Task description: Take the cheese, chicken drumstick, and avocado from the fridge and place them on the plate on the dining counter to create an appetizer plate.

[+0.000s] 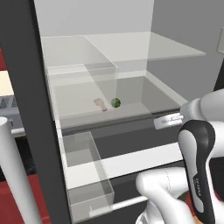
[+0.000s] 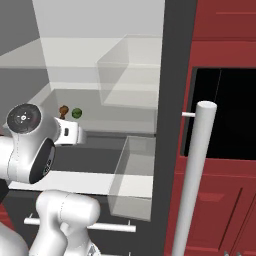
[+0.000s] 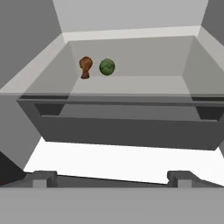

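The fridge [image 1: 26, 87] stands open in front of me, pale grey inside. On a glass shelf far back lie the brown-orange chicken drumstick [image 3: 85, 66] and, right beside it, the dark green avocado [image 3: 107, 67]. Both also show through the glass as the drumstick [image 1: 100, 104] [image 2: 63, 110] and the avocado [image 1: 116, 102] [image 2: 76, 113]. My gripper [image 3: 112, 178] is open and holds nothing. It hangs at the front of the fridge, a good way short of the two foods and slightly above their shelf. The cheese, the plate and the dining counter are out of view.
A dark drawer front [image 3: 122, 127] runs below the food shelf. Clear door bins [image 1: 85, 175] [image 2: 132, 175] jut from the open door. The white bar handle [image 2: 197, 175] rises close by. Red cabinets [image 2: 225, 50] stand to the right. Another glass shelf [image 1: 131, 48] sits above.
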{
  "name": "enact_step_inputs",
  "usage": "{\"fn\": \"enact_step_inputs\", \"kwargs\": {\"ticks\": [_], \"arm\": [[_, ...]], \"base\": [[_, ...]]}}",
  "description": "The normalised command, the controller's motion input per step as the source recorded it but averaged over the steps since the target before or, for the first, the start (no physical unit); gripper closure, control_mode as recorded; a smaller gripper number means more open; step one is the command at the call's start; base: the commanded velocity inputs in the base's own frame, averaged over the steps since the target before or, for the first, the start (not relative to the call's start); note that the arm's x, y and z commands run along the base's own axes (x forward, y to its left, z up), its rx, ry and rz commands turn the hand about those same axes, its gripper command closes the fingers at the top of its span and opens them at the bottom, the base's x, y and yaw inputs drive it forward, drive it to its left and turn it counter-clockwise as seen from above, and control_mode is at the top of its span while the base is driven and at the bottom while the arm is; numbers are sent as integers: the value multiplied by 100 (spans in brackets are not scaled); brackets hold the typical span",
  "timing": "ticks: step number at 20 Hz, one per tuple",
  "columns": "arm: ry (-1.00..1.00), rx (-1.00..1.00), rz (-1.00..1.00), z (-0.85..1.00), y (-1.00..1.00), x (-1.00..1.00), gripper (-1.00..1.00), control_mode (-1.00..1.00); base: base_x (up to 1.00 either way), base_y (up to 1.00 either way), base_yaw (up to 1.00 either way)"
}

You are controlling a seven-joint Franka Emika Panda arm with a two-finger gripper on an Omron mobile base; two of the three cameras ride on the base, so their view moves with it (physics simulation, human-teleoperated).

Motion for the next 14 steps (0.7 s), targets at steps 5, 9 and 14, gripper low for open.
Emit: {"fn": "enact_step_inputs", "kwargs": {"ticks": [5,9,14], "arm": [[0,0,0,-14,16,6,-100,-100],[0,0,0,-19,36,39,-100,-100],[0,0,0,-9,18,85,-100,-100]], "base": [[0,4,0],[0,0,0],[0,0,0]]}}
